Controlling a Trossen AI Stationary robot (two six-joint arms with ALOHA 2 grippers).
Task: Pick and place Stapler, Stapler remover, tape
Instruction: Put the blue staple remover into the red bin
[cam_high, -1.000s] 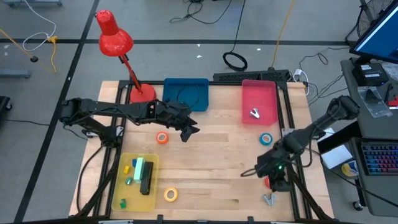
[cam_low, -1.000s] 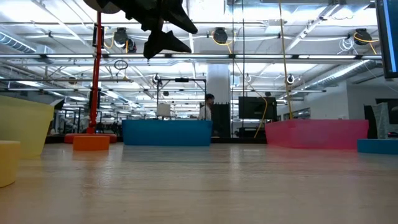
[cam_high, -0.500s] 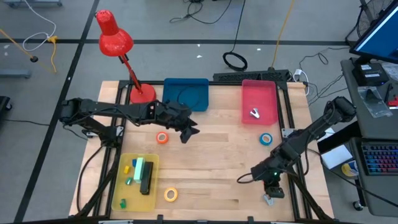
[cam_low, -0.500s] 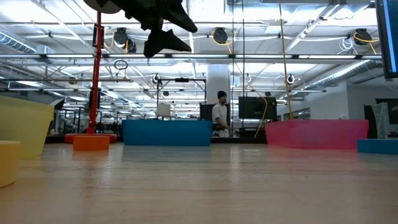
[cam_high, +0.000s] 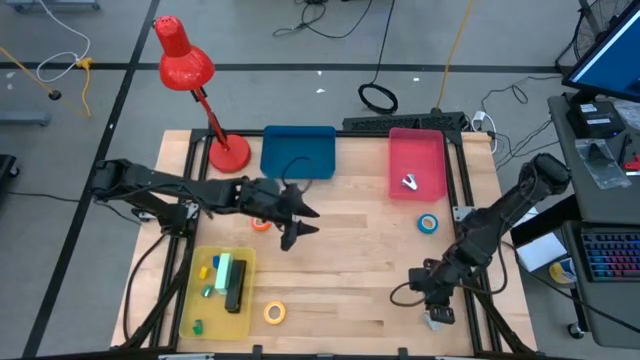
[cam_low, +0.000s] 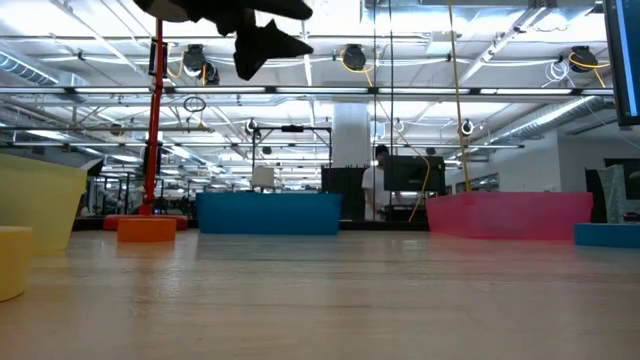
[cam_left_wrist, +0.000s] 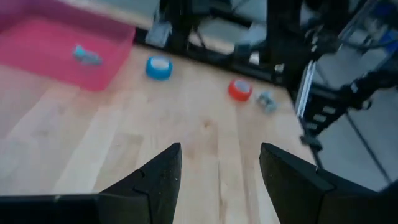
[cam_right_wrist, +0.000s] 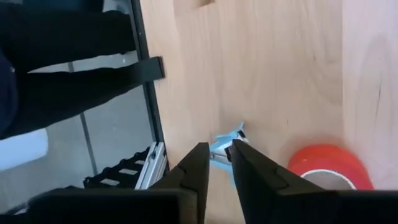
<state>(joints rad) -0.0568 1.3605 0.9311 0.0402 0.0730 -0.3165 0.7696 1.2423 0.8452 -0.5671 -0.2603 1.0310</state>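
— How far along was the job?

— Part done, by my reading. The yellow tray (cam_high: 205, 300) at the lower left of the high view held the black stapler (cam_high: 236, 285) with a few small bits. The pink tray (cam_high: 417, 160) at upper right held one stapler remover (cam_high: 410, 182). A blue tray (cam_high: 298, 152) sat at upper centre. All four tapes lay loose: the orange tape (cam_high: 262, 224) at centre left, the yellow tape (cam_high: 274, 313) at the bottom, the blue tape (cam_high: 428, 223) below the pink tray, the red tape (cam_right_wrist: 326, 166) at lower right.

— And the arms?

— The left gripper (cam_high: 297, 222) hung above the table's middle, stretched in from the left, fingers spread and empty. The right gripper (cam_high: 436, 303) was bent down at the lower right edge, jaws narrow, at what looked like a second, bluish remover (cam_right_wrist: 225, 151); whether they gripped it, I couldn't tell.
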